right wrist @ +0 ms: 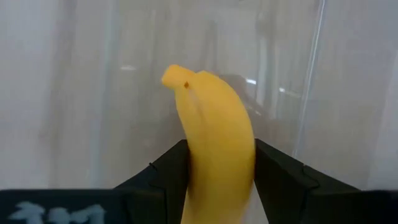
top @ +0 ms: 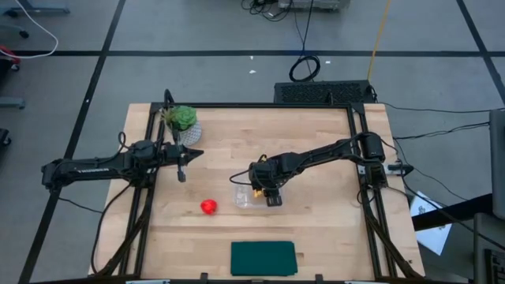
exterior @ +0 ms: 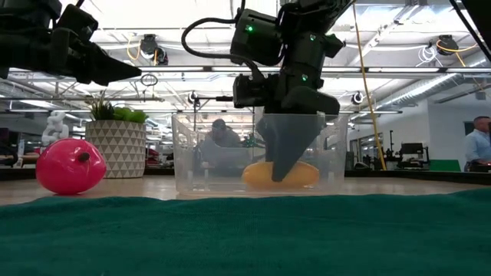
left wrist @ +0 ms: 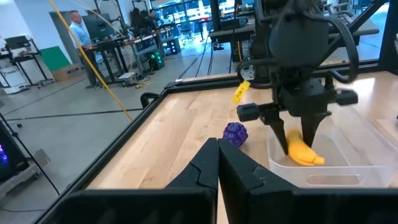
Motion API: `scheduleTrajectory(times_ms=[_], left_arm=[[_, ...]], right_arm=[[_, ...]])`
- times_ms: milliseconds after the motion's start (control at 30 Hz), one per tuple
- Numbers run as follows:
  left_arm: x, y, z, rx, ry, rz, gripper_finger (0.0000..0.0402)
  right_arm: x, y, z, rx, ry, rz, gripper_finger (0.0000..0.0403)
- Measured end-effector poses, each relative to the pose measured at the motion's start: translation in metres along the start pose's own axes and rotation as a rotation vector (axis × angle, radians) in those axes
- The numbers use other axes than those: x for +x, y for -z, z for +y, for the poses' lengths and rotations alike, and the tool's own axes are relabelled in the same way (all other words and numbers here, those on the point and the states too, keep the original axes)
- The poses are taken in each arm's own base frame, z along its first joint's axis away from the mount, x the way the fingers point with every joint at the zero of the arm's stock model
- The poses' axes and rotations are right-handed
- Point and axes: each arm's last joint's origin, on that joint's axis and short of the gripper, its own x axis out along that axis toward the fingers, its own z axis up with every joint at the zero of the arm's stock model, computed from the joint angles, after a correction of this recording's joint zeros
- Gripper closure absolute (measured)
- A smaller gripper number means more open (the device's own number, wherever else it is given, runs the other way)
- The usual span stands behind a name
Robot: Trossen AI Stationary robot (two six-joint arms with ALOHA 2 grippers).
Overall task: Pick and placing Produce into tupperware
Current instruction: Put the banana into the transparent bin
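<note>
The clear tupperware [top: 243,197] stands mid-table. My right gripper [top: 269,195] reaches down into it and is shut on the yellow banana [exterior: 303,175]. The red fruit [top: 208,207] lies on the table to the tupperware's left, also in the low view [exterior: 70,165]. The dark purple piece [left wrist: 236,132] lies on the table just outside the tupperware; in the high view the right arm hides it. My left gripper [top: 183,164] is shut and empty, raised at the table's left, its fingertips together in its wrist view [left wrist: 217,163]. My right gripper pinches the banana's two sides [right wrist: 217,155] between its two fingers [right wrist: 277,177], near its middle. The fingers come from above, pointing down into the tupperware, and lie across the banana. The banana lies about level, low in the tupperware at its floor [left wrist: 305,152].
A green plant in a white patterned pot [top: 183,120] stands at the far left. A dark green flat cloth [top: 263,258] lies at the near edge. A black frame runs around the table. People stand in the room beyond [left wrist: 79,31].
</note>
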Motion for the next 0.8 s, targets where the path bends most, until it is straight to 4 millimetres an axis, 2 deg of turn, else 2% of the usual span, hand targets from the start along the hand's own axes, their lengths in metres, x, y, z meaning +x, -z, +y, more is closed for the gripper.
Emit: scheduleTrajectory(times_ms=[600,800], left_arm=[[0.0000,0.0006,-0.0001,-0.002,0.001,0.006,0.0396],[0.0000,0.0005,-0.0001,-0.002,0.001,0.006,0.0396]], right_arm=[[0.0007,-0.0020,-0.0001,-0.004,0.003,-0.020,0.0247],[0.0007,-0.0020,-0.0001,-0.001,0.003,-0.020,0.0218]])
